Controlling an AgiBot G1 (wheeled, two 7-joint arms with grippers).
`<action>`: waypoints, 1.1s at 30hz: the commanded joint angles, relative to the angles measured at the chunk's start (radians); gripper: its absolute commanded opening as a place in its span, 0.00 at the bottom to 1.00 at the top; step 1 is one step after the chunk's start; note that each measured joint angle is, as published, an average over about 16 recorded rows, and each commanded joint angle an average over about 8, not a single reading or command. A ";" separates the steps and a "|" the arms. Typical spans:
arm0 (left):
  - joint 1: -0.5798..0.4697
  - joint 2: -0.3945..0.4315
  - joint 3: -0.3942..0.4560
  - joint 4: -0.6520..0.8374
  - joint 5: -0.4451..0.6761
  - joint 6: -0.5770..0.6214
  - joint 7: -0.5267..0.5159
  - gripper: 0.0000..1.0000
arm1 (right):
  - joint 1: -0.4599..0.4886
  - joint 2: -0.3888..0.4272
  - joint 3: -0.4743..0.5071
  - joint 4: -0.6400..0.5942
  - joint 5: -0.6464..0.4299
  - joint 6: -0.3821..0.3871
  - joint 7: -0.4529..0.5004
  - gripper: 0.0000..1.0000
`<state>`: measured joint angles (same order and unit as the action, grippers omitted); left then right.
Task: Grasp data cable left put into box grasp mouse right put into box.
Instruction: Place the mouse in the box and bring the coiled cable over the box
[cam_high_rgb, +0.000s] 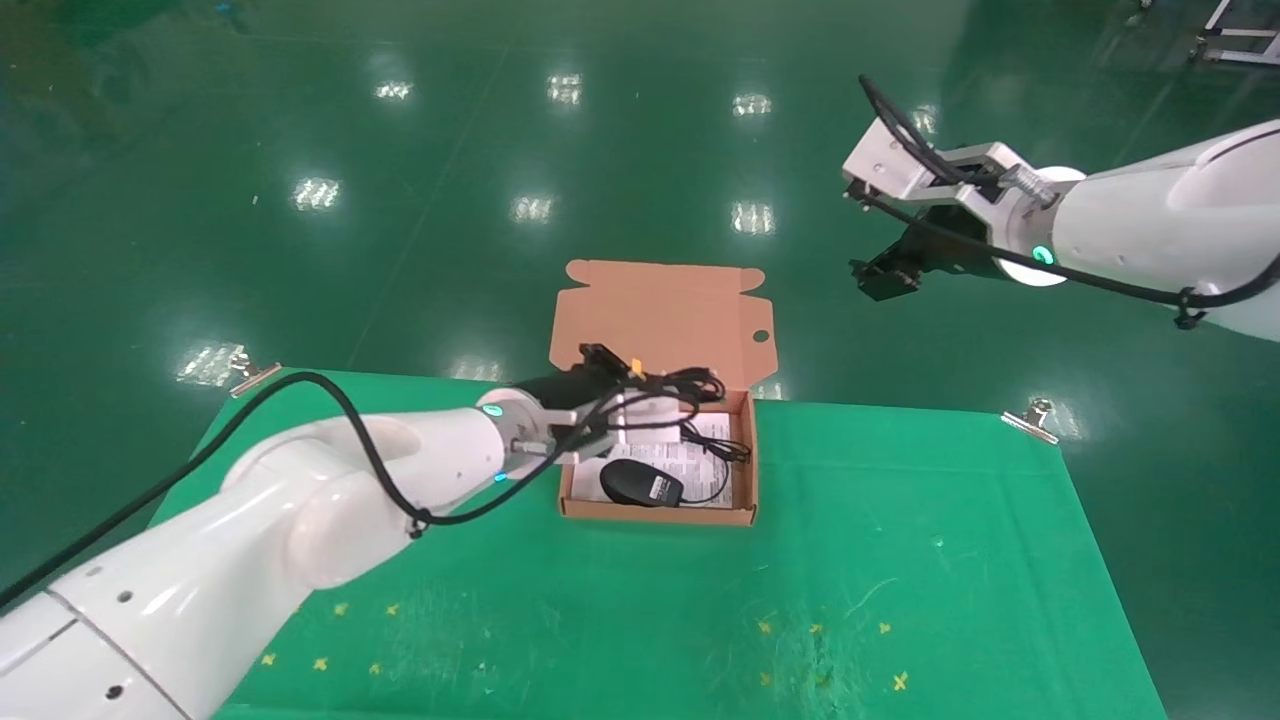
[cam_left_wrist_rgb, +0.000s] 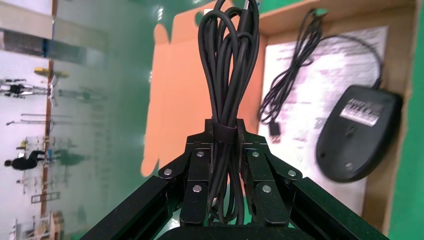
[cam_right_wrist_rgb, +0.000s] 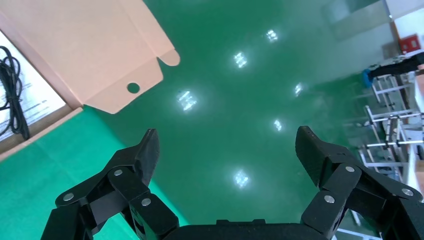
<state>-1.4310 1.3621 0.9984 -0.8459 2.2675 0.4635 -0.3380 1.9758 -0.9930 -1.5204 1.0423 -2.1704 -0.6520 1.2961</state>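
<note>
Black data cable (cam_left_wrist_rgb: 227, 85) clamped in left tool (cam_left_wrist_rgb: 224, 150), above box (cam_high_rgb: 742, 455).

We see a glossy dark green floor (cam_high_rgb: 620, 150) mirroring rows of ceiling lights. A green cloth (cam_high_rgb: 900, 560) covers the table, held by metal clips (cam_high_rgb: 1030, 418) at its far corners. Beyond the cloth's far right corner we glimpse metal racks (cam_right_wrist_rgb: 395, 100).

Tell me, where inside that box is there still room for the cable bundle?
Bare sheet shows in the box beside its left wall, under the left gripper clamping the data cable. The near side holds the mouse; its cord crowds the right.
</note>
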 joint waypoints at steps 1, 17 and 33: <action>0.000 0.001 0.031 0.006 -0.023 -0.010 -0.003 0.00 | 0.008 0.010 0.003 0.026 -0.026 -0.014 0.029 1.00; -0.027 0.002 0.150 0.026 -0.111 -0.032 -0.002 1.00 | 0.018 0.037 0.008 0.090 -0.093 -0.047 0.091 1.00; -0.025 -0.015 0.133 0.001 -0.106 -0.034 -0.008 1.00 | 0.015 0.033 0.008 0.081 -0.083 -0.043 0.086 1.00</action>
<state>-1.4622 1.3478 1.1277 -0.8400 2.1585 0.4272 -0.3531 1.9934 -0.9595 -1.5102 1.1225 -2.2586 -0.6887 1.3829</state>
